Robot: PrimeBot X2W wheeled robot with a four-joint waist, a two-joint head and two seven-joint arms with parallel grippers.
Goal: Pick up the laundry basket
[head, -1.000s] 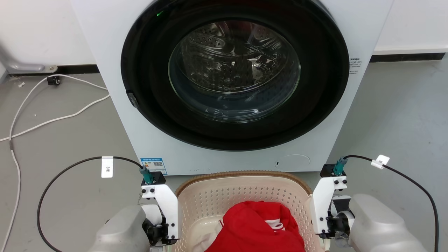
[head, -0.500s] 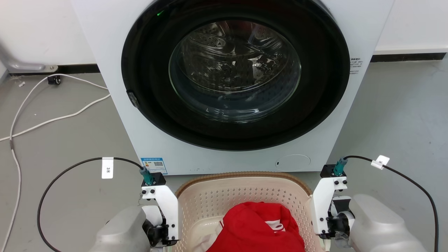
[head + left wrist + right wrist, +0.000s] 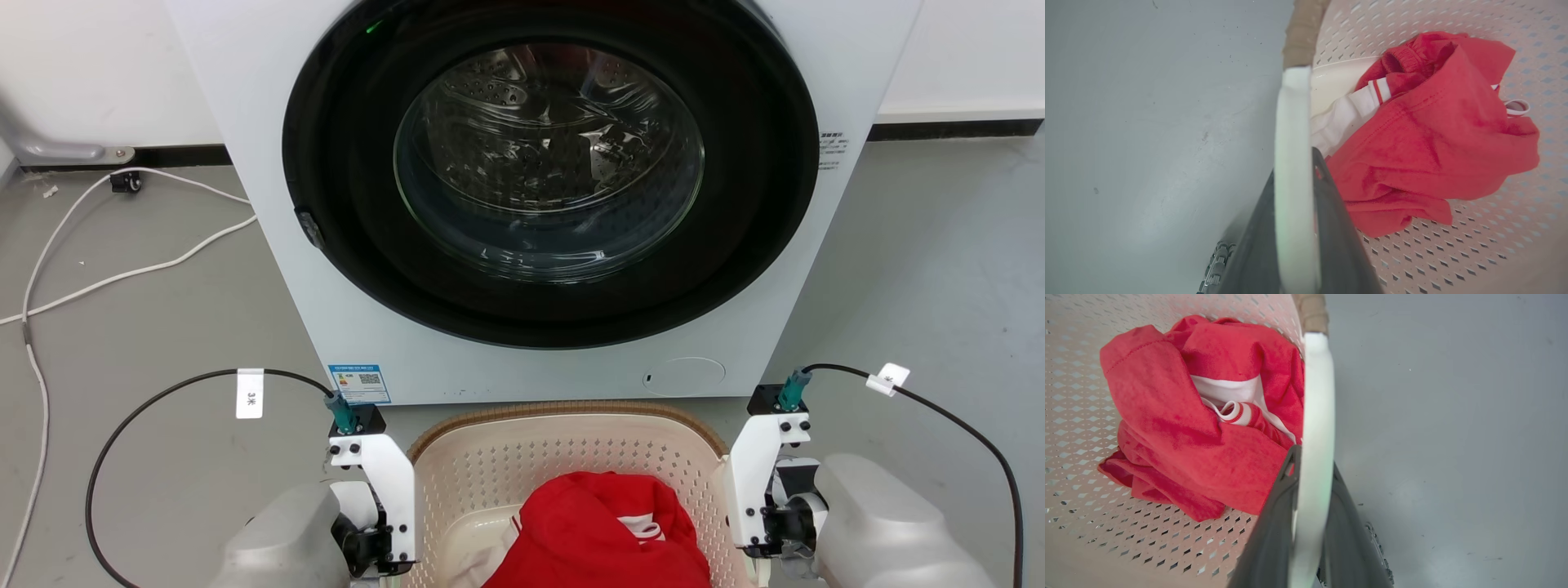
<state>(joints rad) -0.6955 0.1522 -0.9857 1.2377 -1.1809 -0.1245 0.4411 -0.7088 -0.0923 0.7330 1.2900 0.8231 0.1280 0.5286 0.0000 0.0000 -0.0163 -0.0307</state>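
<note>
Laundry basket: bottom middle of the head view, just before the foot of the washing machine, between the two arms; whether resting on the floor or off it, cannot tell.
Left hand: closed on the white left handle, one dark finger on each side of it, seen in the left wrist view.
Right hand: clamped the same way on the white right handle, dark fingers on either side, seen in the right wrist view.
Head view: pale forearms and white wrist brackets flanking the basket's two sides; a black cable looping off each wrist; round dark door with glass front, steel drum behind it; white cord trailing over the floor toward its far left edge.
Wrist views: brown woven rim running on past the end of each handle; perforated cream walls and base seen from inside; bare grey floor on the outer side of each handle.
Red garment: heaped inside the basket, near the middle; white cloth with red-striped trim tucked in its folds, plain in both wrist views.
</note>
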